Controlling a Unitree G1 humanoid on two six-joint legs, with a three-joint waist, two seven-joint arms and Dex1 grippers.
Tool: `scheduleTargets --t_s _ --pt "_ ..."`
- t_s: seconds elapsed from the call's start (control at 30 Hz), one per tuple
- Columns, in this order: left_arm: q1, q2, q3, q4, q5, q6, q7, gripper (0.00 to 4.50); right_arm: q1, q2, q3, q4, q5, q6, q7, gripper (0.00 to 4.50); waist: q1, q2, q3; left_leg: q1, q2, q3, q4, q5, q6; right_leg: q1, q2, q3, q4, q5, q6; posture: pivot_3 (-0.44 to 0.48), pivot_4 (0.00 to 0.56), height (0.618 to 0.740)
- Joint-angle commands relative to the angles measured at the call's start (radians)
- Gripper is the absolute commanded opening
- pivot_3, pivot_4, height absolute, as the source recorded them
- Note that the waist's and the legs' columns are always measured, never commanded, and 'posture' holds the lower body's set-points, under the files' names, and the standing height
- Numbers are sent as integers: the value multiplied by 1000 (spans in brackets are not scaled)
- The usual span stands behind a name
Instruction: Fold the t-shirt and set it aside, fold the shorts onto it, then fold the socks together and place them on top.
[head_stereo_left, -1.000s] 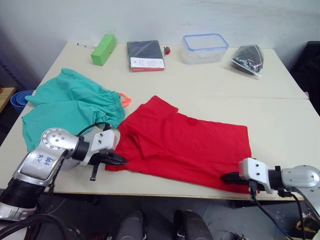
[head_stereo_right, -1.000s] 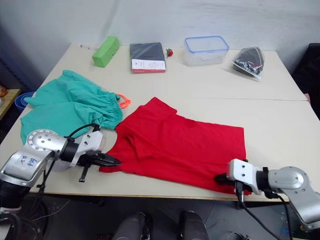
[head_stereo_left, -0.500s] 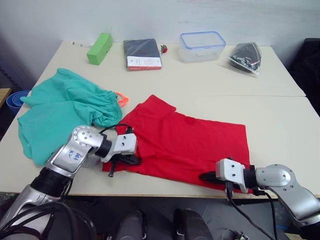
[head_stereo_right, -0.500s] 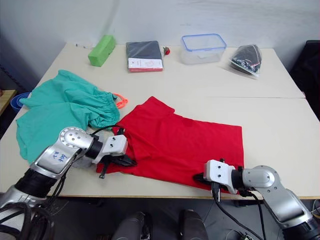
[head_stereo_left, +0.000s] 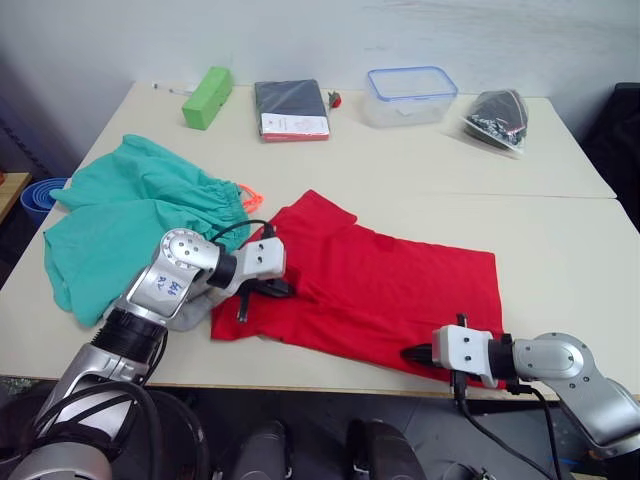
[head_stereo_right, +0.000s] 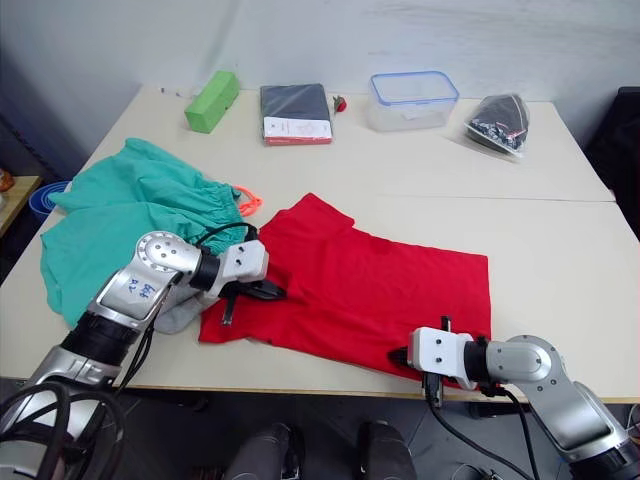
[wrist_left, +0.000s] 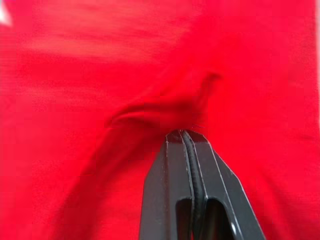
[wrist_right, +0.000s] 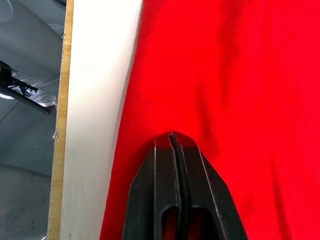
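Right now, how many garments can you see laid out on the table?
2 clearly: the teal-green shorts at the table's left, and the red t-shirt spread near the front edge, right of them. A grey piece under the left arm may be the socks, mostly hidden.

Socks (head_stereo_right: 180, 316) mostly hidden under left arm (grey edge visible).

Both head eyes are looking down over the same table (head_stereo_left: 560, 240); each wrist camera is peering closely along its end effector at the t-shirt (head_stereo_left: 400, 285).
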Motion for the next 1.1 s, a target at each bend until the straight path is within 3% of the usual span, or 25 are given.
scheduleTargets --t_s 0.03,0.17,0.33,0.43,0.57,0.67,0.77,0.97,1.1 --pt "-42 -35 47 39 5 -42 65 30 47 -26 27 71 -69 25 2 13 -1 0 0 0 0 0 0 0 0 0 0 0 0 0 0 0 150 740" --pt "-23 -27 60 15 -18 -20 39 30 52 -27 21 70 -67 24 -6 13 -3 0 0 0 0 0 0 1 -3 0 0 -1 0 0 0 0 150 740" --pt "142 125 64 -231 -151 123 -171 30 73 -36 -13 61 -47 27 -12 13 -12 0 0 0 0 0 0 1 -4 0 0 -1 0 0 0 0 150 740" --pt "210 174 39 -250 -76 90 -132 30 100 -49 -40 66 -45 19 -7 13 1 0 0 0 -1 -1 1 0 -4 1 -1 -1 -1 0 0 0 150 740" --pt "277 250 -5 -185 73 -73 -87 30 145 -78 -96 85 -38 5 -4 13 9 1 -1 0 -1 -4 2 -6 -1 6 -3 -3 -7 1 1 0 150 740" --pt "313 283 1 -163 99 -130 -71 30 192 -114 -163 123 -33 -24 1 13 3 10 -8 5 -1 -4 -4 -6 0 13 -3 -3 -17 0 -5 0 150 740" --pt "344 296 20 -152 92 -148 -52 30 234 -146 -236 184 -30 -61 7 13 -3 17 -15 7 -1 -4 -6 -6 0 14 -3 -4 -20 1 -4 0 150 740" --pt "415 318 74 -228 19 -99 -85 30 250 -180 -340 277 -17 -93 21 13 -7 18 -16 7 0 -5 -6 -5 -1 14 -3 -8 -19 2 -3 0 150 740" --pt "415 296 135 -318 -110 45 -104 30 195 -150 -382 210 121 45 46 13 -17 22 -13 5 0 -6 -7 -5 -1 12 -3 -8 -19 2 -2 0 150 740"
